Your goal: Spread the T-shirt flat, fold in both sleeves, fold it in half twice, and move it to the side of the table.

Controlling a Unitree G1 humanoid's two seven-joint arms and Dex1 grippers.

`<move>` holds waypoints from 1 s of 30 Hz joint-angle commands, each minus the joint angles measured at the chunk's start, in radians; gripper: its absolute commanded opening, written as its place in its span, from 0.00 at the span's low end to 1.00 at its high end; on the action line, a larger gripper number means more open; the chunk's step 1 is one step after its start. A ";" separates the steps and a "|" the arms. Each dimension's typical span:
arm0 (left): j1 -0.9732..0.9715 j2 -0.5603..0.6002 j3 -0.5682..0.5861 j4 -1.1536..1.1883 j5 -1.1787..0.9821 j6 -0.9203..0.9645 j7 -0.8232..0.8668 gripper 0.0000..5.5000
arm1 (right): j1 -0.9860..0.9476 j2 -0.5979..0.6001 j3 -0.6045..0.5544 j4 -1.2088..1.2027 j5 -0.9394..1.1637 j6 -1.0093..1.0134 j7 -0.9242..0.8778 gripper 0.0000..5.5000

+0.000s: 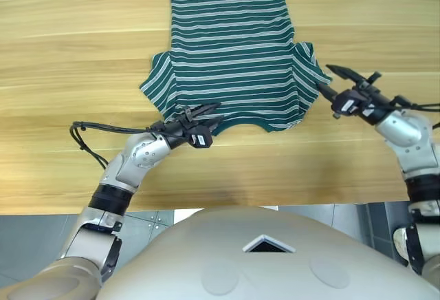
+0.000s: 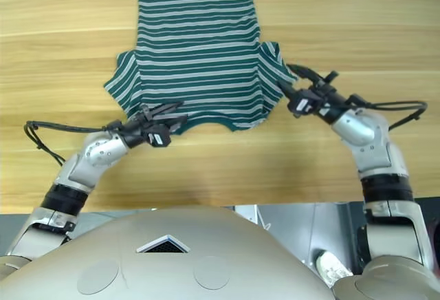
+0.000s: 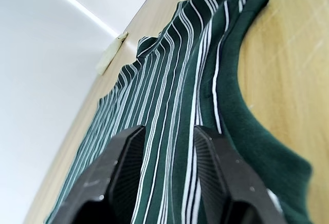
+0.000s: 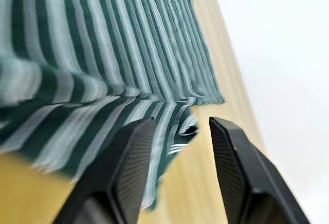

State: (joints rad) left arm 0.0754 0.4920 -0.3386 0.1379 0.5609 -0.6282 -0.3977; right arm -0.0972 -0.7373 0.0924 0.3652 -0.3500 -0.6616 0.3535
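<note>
Both arms are bent inward low over the wooden table (image 1: 69, 52). The left gripper (image 1: 214, 111) hovers at the collar edge with its fingers spread. The right gripper (image 1: 326, 77) sits at the right sleeve (image 1: 309, 62), its fingers also spread. One striped green T-shirt (image 1: 230, 45) lies flat mid-table. Its long axis runs away from the robot, collar nearest, with its two sleeves out to the sides.

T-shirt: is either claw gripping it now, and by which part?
Nothing is held. The left claw is open over the T-shirt beside the collar; the right claw is open at the edge of the right sleeve.
</note>
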 commanded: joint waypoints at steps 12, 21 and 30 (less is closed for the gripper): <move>0.208 0.178 -0.006 -0.050 -0.019 0.091 -0.026 0.32 | -0.162 0.069 0.148 0.268 -0.224 0.088 -0.155 0.36; 0.238 0.187 -0.018 -0.078 -0.033 0.104 -0.030 0.32 | -0.159 0.024 0.175 0.426 -0.234 0.090 -0.211 0.36; 0.263 0.220 0.021 -0.106 -0.052 0.092 -0.005 0.32 | -0.142 0.008 0.141 0.313 -0.180 0.048 -0.244 0.36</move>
State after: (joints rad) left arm 0.2589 0.6678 -0.3189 -0.0029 0.4705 -0.5812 -0.3865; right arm -0.2568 -0.7146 0.2515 0.7372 -0.5524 -0.5945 0.1164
